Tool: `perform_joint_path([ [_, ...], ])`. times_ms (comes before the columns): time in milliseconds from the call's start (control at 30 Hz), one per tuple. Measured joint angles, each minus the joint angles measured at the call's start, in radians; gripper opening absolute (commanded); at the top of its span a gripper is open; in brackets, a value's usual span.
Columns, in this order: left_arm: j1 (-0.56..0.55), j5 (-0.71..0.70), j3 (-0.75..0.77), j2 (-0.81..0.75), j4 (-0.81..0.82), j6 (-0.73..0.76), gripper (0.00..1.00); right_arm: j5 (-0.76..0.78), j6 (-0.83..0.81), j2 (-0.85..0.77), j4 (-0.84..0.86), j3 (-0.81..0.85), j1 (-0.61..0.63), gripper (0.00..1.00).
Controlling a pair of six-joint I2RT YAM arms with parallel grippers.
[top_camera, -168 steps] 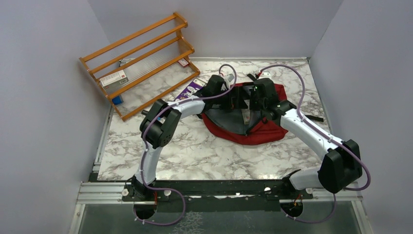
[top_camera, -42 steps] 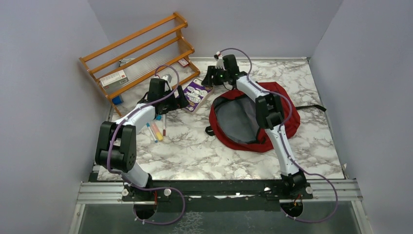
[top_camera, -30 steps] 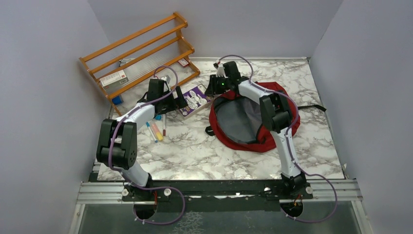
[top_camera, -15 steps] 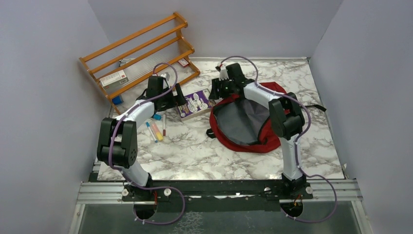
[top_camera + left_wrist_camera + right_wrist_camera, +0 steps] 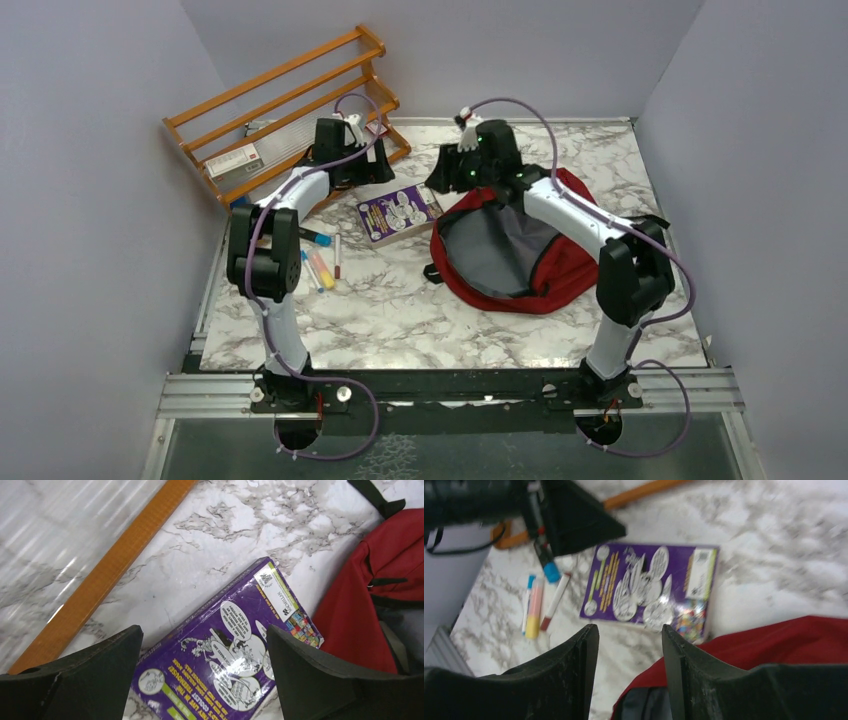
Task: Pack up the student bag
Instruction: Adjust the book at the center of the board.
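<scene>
Both arms have moved in the last half second: the left gripper (image 5: 204, 640) has drawn back toward the rack (image 5: 290, 110), and the right gripper (image 5: 629, 630) has risen above the bag's far-left rim, its elbow swung out to the right. The book (image 5: 398, 213) has stayed put, lying flat on the table (image 5: 400, 320) between rack and bag.

The left gripper's jaws are spread wide with nothing between them, and its wrist view looks down past them onto the purple cover. The right gripper's fingers also stand apart and hold nothing (that view is blurred).

The bag (image 5: 560, 265) lies on the right half of the table, its mouth gaping toward the left and the grey lining (image 5: 495, 245) showing. The book's near-right corner sits just beside the red fabric; I cannot tell if they touch.

A few markers (image 5: 320, 265) lie together near the left edge, nearer the bases than the book is.
</scene>
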Motion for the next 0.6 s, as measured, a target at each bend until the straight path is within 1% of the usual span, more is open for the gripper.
perform_joint_path([
  [167,-0.001,0.069,0.069,0.127,-0.040,0.050,0.92,0.023,0.098,-0.014,0.021,-0.154,0.134,0.53],
  [267,-0.009,0.093,0.085,0.159,-0.060,0.069,0.92,0.033,0.143,-0.013,0.022,-0.220,0.196,0.53],
  [433,-0.030,0.112,0.100,0.193,-0.068,0.088,0.92,0.068,0.199,0.000,0.051,-0.240,0.226,0.54],
  [600,-0.053,0.114,0.100,0.215,-0.080,0.093,0.92,0.133,0.248,0.062,0.071,-0.239,0.232,0.57],
])
